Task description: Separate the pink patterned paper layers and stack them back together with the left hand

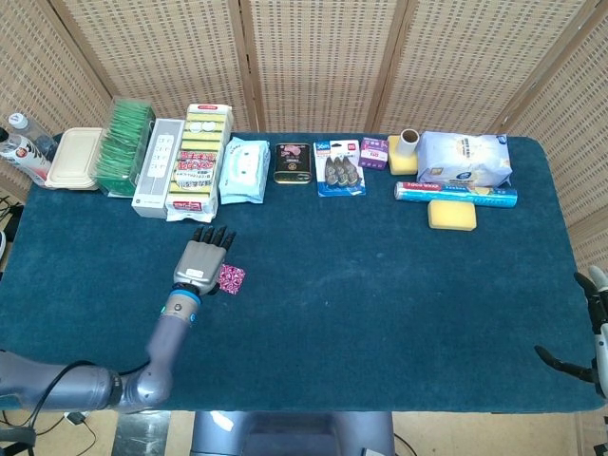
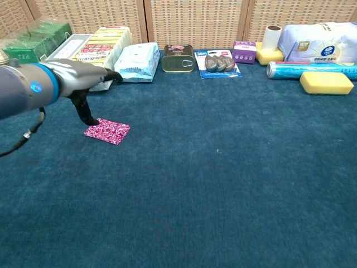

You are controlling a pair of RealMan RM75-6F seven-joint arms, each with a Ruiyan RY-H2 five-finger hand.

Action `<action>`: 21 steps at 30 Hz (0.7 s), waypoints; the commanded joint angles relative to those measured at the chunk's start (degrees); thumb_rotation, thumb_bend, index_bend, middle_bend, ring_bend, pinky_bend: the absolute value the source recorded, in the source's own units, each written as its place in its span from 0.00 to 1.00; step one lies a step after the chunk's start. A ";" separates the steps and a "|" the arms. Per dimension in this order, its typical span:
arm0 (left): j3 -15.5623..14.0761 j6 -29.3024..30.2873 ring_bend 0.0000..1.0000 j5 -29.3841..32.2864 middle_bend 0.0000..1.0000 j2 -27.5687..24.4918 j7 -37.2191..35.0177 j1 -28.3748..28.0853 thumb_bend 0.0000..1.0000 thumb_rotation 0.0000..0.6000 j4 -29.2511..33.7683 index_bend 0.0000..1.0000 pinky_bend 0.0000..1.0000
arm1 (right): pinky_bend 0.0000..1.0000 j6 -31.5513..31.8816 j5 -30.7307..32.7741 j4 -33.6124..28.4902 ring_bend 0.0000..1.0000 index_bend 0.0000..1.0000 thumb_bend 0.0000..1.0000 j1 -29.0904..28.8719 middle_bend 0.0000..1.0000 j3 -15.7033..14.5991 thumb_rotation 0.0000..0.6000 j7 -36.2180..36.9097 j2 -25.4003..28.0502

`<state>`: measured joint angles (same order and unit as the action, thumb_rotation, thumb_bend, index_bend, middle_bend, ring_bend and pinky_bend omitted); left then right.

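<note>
The pink patterned paper point(image 2: 107, 131) lies flat on the blue cloth as one small folded stack, also seen as the pink paper point(image 1: 231, 278) in the head view. My left hand point(image 2: 83, 84) hovers over its left side with fingers stretched toward the back row. One dark fingertip point(image 2: 89, 116) reaches down to the paper's left corner. Nothing is held in it. In the head view the left hand point(image 1: 202, 258) sits just left of the paper. My right hand point(image 1: 591, 328) shows only partly at the table's right edge, fingers apart and holding nothing.
A row of goods lines the far edge: green tea boxes point(image 1: 125, 147), a yellow sponge pack point(image 1: 199, 161), a wipes pack point(image 1: 244, 171), a tin point(image 1: 293, 162), a foil roll point(image 1: 456, 194) and a yellow sponge point(image 1: 450, 215). The blue tablecloth point(image 1: 380, 304) covers the table.
</note>
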<state>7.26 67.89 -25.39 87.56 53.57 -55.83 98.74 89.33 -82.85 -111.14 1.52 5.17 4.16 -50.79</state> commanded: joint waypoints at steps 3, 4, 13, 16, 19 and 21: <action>-4.20 3.95 0.00 -16.67 0.00 -10.13 -10.54 7.59 0.23 1.00 9.72 0.00 0.03 | 0.00 -0.27 -0.04 0.00 0.00 0.00 0.01 -0.18 0.00 -0.12 1.00 -0.97 -0.41; -5.50 6.11 0.00 -20.95 0.00 -12.69 -12.55 9.67 0.23 1.00 12.02 0.00 0.03 | 0.00 -0.44 0.03 -0.04 0.00 0.00 0.01 -0.30 0.00 -0.16 1.00 -1.55 -0.63; -13.56 15.89 0.00 -41.19 0.00 -21.27 -27.73 23.05 0.22 1.00 13.43 0.00 0.03 | 0.00 -0.02 1.96 0.42 0.00 0.00 0.01 -0.63 0.00 0.70 1.00 -5.25 -2.29; -15.89 20.76 0.00 -46.52 0.00 -21.58 -32.19 28.08 0.22 1.00 10.87 0.00 0.03 | 0.00 -0.10 2.68 0.73 0.00 0.00 0.01 -0.80 0.00 1.00 1.00 -6.10 -2.49; -18.00 25.53 0.00 -51.51 0.00 -21.17 -36.40 32.95 0.22 1.00 7.92 0.00 0.03 | 0.00 -0.09 2.69 1.22 0.00 0.00 0.02 -0.95 0.00 0.97 1.00 -7.91 -2.68; -19.39 28.49 0.00 -55.31 0.00 -20.93 -39.60 36.01 0.22 1.00 5.61 0.00 0.03 | 0.00 0.02 2.57 1.40 0.00 0.00 0.01 -1.01 0.00 0.90 1.00 -9.08 -3.01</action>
<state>-9.49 92.52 -76.24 66.87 18.16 -23.68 107.53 89.29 -80.23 -109.99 0.60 6.11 -4.18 -53.54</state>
